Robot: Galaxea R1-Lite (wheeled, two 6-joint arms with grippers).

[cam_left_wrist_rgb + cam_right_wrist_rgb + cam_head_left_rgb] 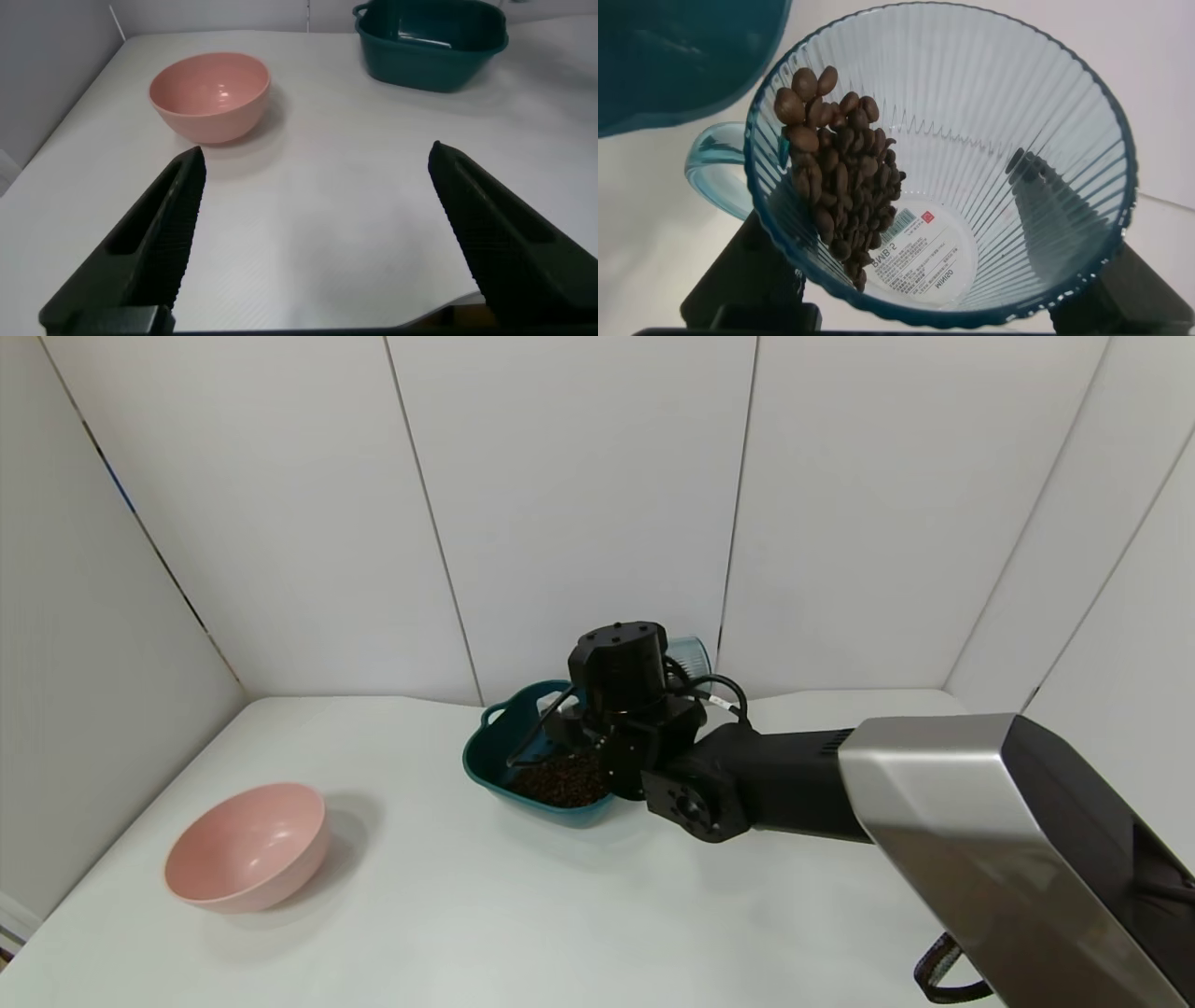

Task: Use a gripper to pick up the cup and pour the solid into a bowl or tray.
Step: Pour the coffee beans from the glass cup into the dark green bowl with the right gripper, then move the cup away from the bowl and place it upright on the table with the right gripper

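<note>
The ribbed light-blue cup is held clamped between the fingers of the right gripper, tipped on its side over the teal basin. A streak of brown beans is seen lying along the cup's lower wall, reaching from near the base up to the rim beside the handle. A heap of beans is already gathered in the basin directly under the gripper. The left gripper is held spread wide and empty above the table, with the pink bowl beyond it.

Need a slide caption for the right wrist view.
Right gripper tips the ribbed blue cup, coffee beans sliding toward its rim.
</note>
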